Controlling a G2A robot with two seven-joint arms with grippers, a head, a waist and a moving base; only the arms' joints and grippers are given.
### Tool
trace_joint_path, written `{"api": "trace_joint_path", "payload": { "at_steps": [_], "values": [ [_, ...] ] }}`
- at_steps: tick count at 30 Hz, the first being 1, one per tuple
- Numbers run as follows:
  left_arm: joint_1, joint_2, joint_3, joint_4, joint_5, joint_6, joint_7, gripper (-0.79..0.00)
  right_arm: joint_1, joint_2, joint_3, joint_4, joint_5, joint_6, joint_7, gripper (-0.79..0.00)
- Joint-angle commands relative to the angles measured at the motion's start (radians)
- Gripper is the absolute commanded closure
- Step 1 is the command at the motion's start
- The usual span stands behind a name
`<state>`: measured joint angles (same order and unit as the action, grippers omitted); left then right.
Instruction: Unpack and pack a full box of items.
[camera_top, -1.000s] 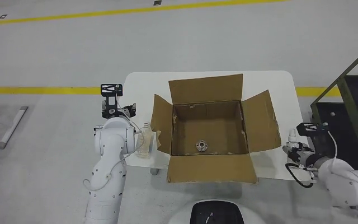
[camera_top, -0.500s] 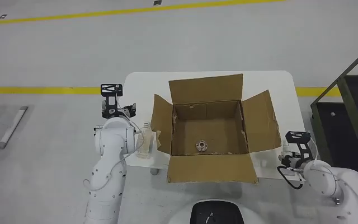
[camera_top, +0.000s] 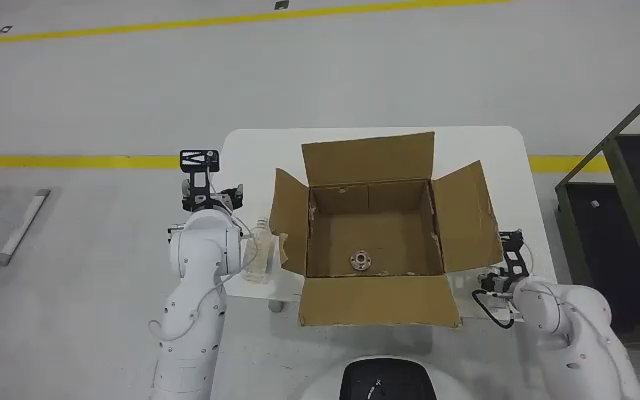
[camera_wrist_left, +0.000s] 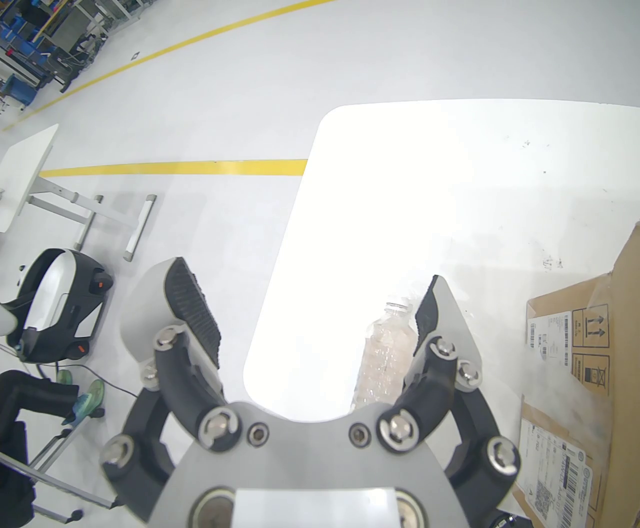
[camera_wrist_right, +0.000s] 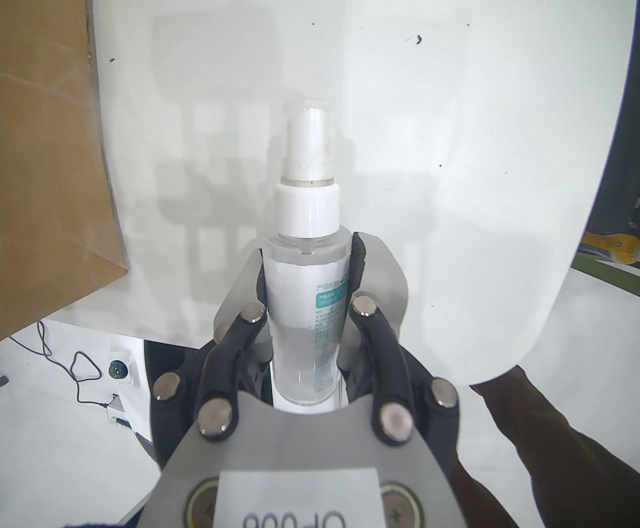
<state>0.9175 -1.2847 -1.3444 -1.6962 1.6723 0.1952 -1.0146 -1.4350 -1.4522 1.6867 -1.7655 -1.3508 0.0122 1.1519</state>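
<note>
A white table with rounded corners carries one large cardboard box at its middle. The box stands open, all four flaps folded outward, and its brown floor is in plain sight from the top view. Paper labels are stuck to the outside of the left flap.

The left arm stands at the table's left edge, beside the box's left flap. Its left gripper is spread wide with nothing between the ribbed black pads, and hangs above the table's left edge.

The right arm is at the table's near right corner, close to the box's right flap. Its right gripper is clamped around the body of a spray bottle, one finger on each side. The bottle is clear, with a white collar, a transparent cap and a white and teal label. It is held over bare table just outside the right flap; whether it touches the table cannot be told.

A crumpled clear plastic bottle lies on the table just beside the left flap, its open neck pointing toward the far side. In the left wrist view it lies below one finger of the open gripper.

A small round metal part lies on the box floor, near the front wall
</note>
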Motion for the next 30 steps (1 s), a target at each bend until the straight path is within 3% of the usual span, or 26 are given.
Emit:
{"api": "trace_joint_path", "payload": {
  "at_steps": [1,2,3,7,9,11,17,19,22,23,24,25,26,27,30],
  "values": [
    [0.000,0.000,0.000,0.000,0.000,0.000,0.000,-0.785,0.005,0.002,-0.004,0.005,-0.005,0.004,0.003,-0.240],
    [0.000,0.000,0.000,0.000,0.000,0.000,0.000,-0.785,0.007,0.003,-0.005,0.006,-0.004,0.005,0.003,-0.262],
    [0.000,0.000,0.000,0.000,0.000,0.000,0.000,-0.785,0.009,0.004,-0.006,0.008,-0.003,0.005,0.005,-0.342],
    [0.000,0.000,0.000,0.000,0.000,0.000,0.000,-0.785,0.019,0.009,-0.009,0.016,-0.005,0.004,0.009,-0.369],
    [0.000,0.000,0.000,0.000,0.000,0.000,0.000,-0.785,0.022,0.010,-0.009,0.013,-0.001,0.008,0.012,-0.566],
    [0.000,0.000,0.000,0.000,0.000,0.000,0.000,-0.785,0.022,0.012,-0.008,0.008,0.000,0.011,0.015,-0.671],
    [0.000,0.000,0.000,0.000,0.000,0.000,0.000,-0.785,0.002,0.020,0.068,-0.115,0.038,0.082,0.004,-0.693],
    [0.000,0.000,0.000,0.000,0.000,0.000,0.000,-0.785,-0.009,0.019,0.128,-0.210,0.092,0.147,-0.061,-0.785],
    [0.000,0.000,0.000,0.000,0.000,0.000,0.000,-0.785,-0.039,0.016,0.172,-0.332,0.188,0.196,-0.133,-0.785],
    [0.000,0.000,0.000,0.000,0.000,0.000,0.000,-0.785,-0.040,0.014,0.171,-0.377,0.211,0.206,-0.155,-0.677],
    [0.000,0.000,0.000,0.000,0.000,0.000,0.000,-0.785,-0.043,0.014,0.165,-0.410,0.233,0.211,-0.167,-0.366],
    [0.000,0.000,0.000,0.000,0.000,0.000,0.000,-0.785,-0.042,0.013,0.156,-0.446,0.243,0.215,-0.182,-0.305],
    [0.000,0.000,0.000,0.000,0.000,0.000,0.000,-0.785,-0.038,0.013,0.141,-0.482,0.245,0.217,-0.194,-0.062],
    [0.000,0.000,0.000,0.000,0.000,0.000,0.000,-0.785,-0.031,0.013,0.122,-0.510,0.252,0.224,-0.200,0.000],
    [0.000,0.000,0.000,0.000,0.000,0.000,0.000,-0.785,0.006,0.013,0.033,-0.572,0.262,0.213,-0.192,0.000]
  ]
}}
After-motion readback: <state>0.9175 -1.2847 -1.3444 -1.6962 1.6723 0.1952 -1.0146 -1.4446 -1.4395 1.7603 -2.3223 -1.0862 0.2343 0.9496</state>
